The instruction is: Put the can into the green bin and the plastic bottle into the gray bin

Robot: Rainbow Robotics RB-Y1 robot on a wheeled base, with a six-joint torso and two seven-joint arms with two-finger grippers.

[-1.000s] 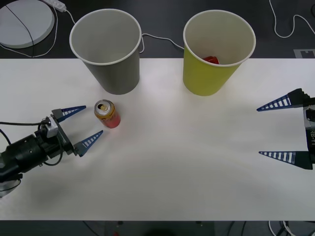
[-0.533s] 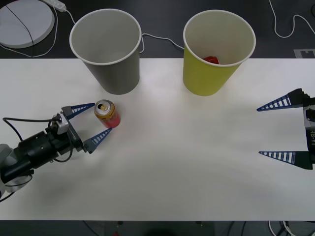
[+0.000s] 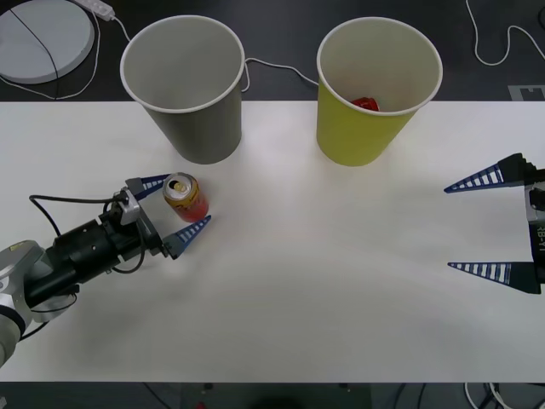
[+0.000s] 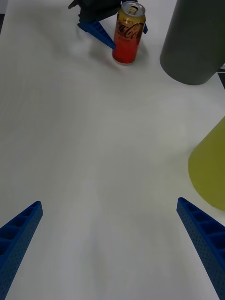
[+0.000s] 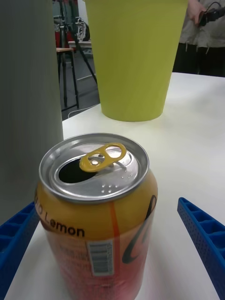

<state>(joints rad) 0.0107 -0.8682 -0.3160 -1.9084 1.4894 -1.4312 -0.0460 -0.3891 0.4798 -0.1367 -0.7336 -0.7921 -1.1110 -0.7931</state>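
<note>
Nearest you, both grippers are held above the white table (image 3: pixel 341 281). Your left gripper (image 3: pixel 174 207) lies low over the near-left part of the table with its blue fingers spread, one on each side of the can (image 3: pixel 185 197); neither finger is seen pressing the can. Your right gripper (image 3: pixel 481 226) waits at the right edge, well apart from every object, its jaws wide apart.

The can stands upright, long axis vertical, top facing up, just in front of the gray bin (image 3: pixel 186 89) and a little to its near side. In the front view you see its gold top and red-orange body from above. The left wrist view adds detail: the can (image 5: pixel 96 213) has its pull-tab lifted over an open mouth, the word "Lemon" and a barcode on its side, with the fingers (image 5: pixel 202 243) flanking it. The right wrist view shows the can (image 4: pixel 129 32) from the side, orange-yellow above and red below, with the left gripper (image 4: pixel 112 29) around it.

Farther off, the gray bin stands far left and the green bin (image 3: pixel 377 89) far right, both upright with mouths up. From above you can see a red object (image 3: pixel 366 104) inside the green bin.
</note>
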